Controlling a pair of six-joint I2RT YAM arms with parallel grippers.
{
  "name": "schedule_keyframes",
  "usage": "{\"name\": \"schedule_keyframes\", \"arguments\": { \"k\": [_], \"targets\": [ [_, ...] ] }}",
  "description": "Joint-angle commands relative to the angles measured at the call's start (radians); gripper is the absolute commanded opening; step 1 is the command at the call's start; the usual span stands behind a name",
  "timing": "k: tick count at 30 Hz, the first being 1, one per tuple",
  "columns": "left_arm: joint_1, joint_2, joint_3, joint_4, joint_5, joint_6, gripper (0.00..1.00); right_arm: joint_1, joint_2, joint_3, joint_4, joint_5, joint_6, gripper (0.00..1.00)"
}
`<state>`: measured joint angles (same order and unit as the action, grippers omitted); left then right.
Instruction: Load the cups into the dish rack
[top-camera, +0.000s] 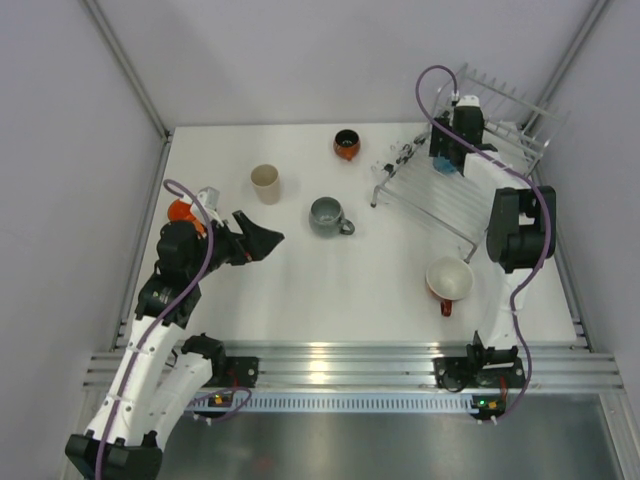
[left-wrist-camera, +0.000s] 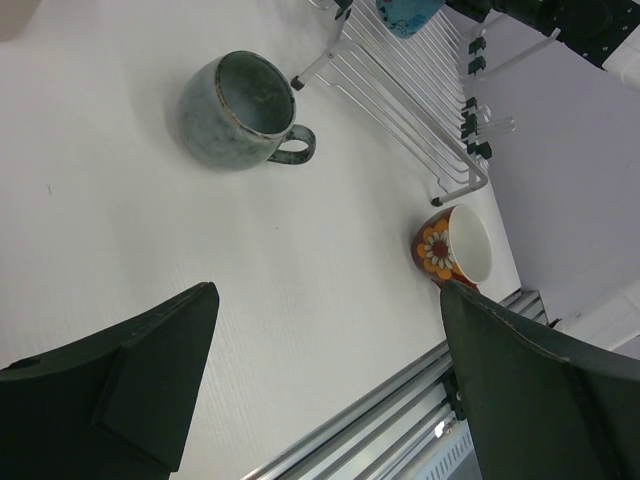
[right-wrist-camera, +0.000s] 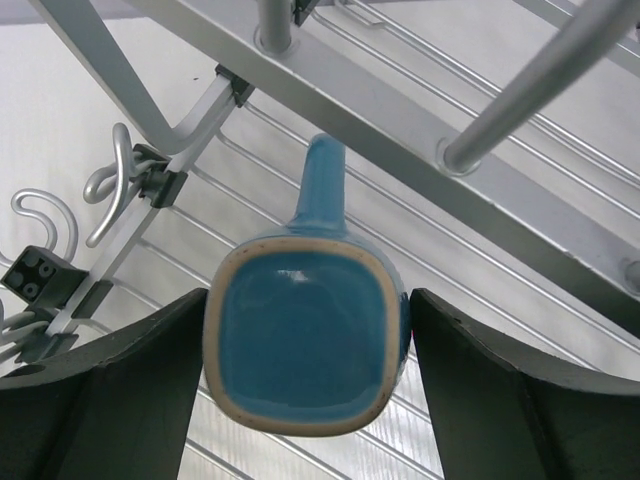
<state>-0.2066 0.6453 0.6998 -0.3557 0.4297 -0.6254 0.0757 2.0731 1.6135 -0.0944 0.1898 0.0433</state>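
My right gripper (top-camera: 446, 158) is over the dish rack (top-camera: 480, 200), opening around the light blue cup (right-wrist-camera: 303, 345). Both fingers are at the cup's sides, its handle points away, and rack wires lie below it (right-wrist-camera: 520, 230). My left gripper (top-camera: 262, 232) is open and empty above the table, left of the grey mug (top-camera: 327, 216). In the left wrist view the open gripper (left-wrist-camera: 328, 290) has the grey mug (left-wrist-camera: 235, 110) and the red mug with a white inside (left-wrist-camera: 455, 245) beyond it. The beige tumbler (top-camera: 265, 183), dark-and-orange cup (top-camera: 346, 144), red mug (top-camera: 449, 280) and orange cup (top-camera: 180, 212) stand on the table.
The orange cup is close beside my left arm's wrist. A metal rail (top-camera: 330, 360) runs along the table's near edge. Walls with angled frame bars (top-camera: 125, 65) close in the left, back and right sides.
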Motion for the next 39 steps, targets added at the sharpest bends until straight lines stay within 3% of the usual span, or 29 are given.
{"name": "schedule_keyframes", "arguments": {
  "k": [1,18,23,24,27,28,30,31,39],
  "targets": [
    [-0.004,-0.019,0.033,0.017,0.02,0.004,0.98,-0.004,-0.056,0.051,0.001,0.036,-0.025,0.8],
    [-0.004,-0.052,0.027,0.018,0.021,-0.007,0.98,-0.004,-0.163,0.057,-0.114,0.039,0.018,0.89],
    [-0.004,-0.05,0.023,0.018,0.017,-0.014,0.98,-0.001,-0.28,-0.084,-0.085,0.004,0.09,0.83],
    [-0.004,-0.049,0.021,0.018,0.018,-0.013,0.98,0.001,-0.294,-0.108,-0.076,-0.001,0.093,0.8],
    [-0.004,-0.056,0.017,0.018,0.02,-0.011,0.98,0.006,-0.314,-0.188,-0.032,0.0,0.099,0.49],
    [-0.004,-0.061,0.012,0.018,0.02,-0.011,0.98,0.004,-0.309,-0.202,-0.028,-0.004,0.09,0.32],
    [-0.004,-0.067,0.004,0.018,0.017,-0.013,0.98,0.006,-0.282,-0.199,-0.036,-0.019,0.078,0.16],
    [-0.004,-0.072,0.001,0.018,0.012,-0.013,0.98,0.004,-0.274,-0.193,-0.047,-0.02,0.073,0.0],
    [-0.004,-0.065,0.006,0.018,0.007,0.0,0.98,0.003,-0.183,-0.164,0.034,-0.001,0.066,0.0]
  ]
}}
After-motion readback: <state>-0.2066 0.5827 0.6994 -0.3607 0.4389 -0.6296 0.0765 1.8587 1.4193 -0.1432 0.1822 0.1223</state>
